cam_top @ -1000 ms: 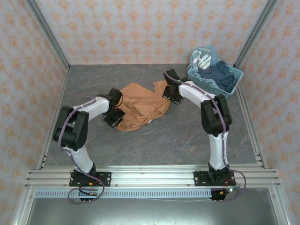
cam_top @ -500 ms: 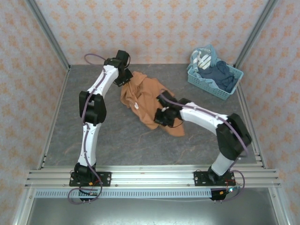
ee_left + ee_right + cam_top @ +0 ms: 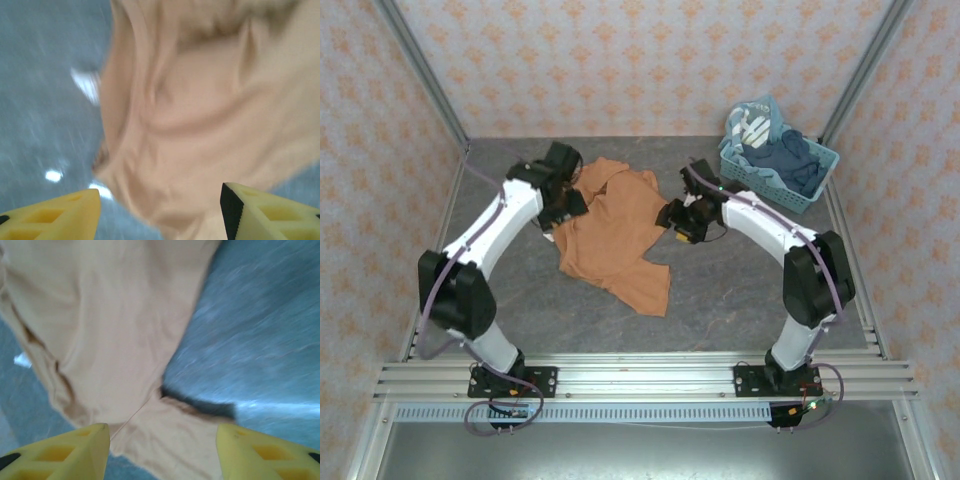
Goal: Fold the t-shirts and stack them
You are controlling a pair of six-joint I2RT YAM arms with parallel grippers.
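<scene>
On the left we see the left claw (image 3: pixel 566 208) high over the grey bench (image 3: pixel 740 290), at the left edge of the orange-brown t-shirt (image 3: pixel 615 235). In the left wrist view its yellow fingers (image 3: pixel 65 212) stand wide apart, so the left claw (image 3: pixel 160 192) is open. Rumpled orange cloth (image 3: pixel 200 125) lies ahead of the gap and nothing is pinched.

The t-shirt lies loosely spread in the middle of the bench, between the two claws. It is creased, and one corner reaches toward the near edge.

To its right, the right claw (image 3: pixel 678 216) sits just beside the shirt's right edge. In the right wrist view its fingers (image 3: pixel 60 452) are likewise well apart, so the right claw (image 3: pixel 162 427) is open. The cloth (image 3: pixel 110 330) is spread in front of it and bare bench (image 3: pixel 260 340) shows to the right. We cannot tell whether either claw touches the fabric.

At the far right corner stands a light blue basket (image 3: pixel 745 165) holding dark blue clothes (image 3: pixel 790 158), well apart from the t-shirt.
</scene>
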